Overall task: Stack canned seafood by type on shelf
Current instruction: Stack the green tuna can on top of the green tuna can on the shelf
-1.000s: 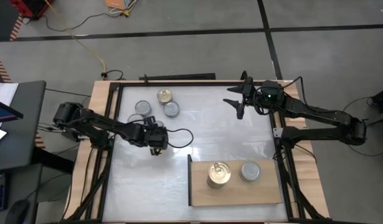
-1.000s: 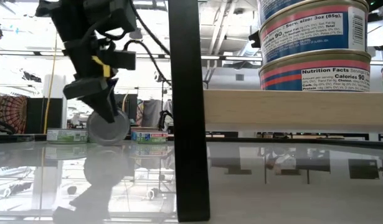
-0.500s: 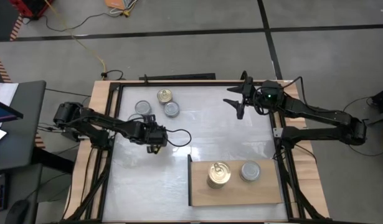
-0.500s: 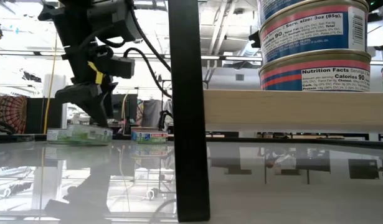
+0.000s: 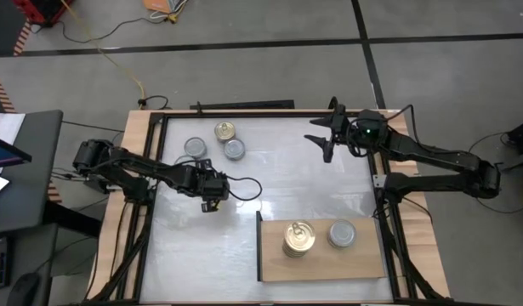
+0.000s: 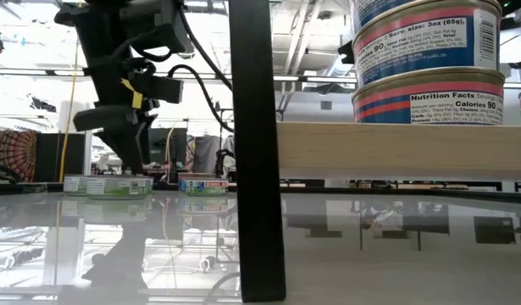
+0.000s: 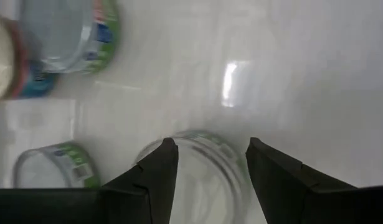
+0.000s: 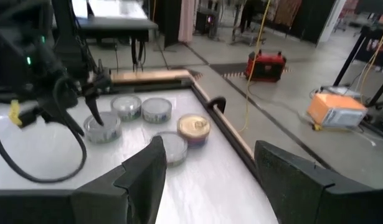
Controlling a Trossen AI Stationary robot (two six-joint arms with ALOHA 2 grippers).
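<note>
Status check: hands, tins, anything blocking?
Left hand down over a silver-lid tin. Right hand open, waiting at far edge. Gold-lid stack on shelf. No obstruction seen.

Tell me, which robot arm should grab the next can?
The left one, I'd guess. Its left gripper is already right over a silver can, fingers either side. The right gripper hangs open, farther from the loose cans.

Left gripper (image 6: 124, 161): you've kept it at a tilt.
Tin (image 7: 194, 171): now flat between its fingers.
</note>
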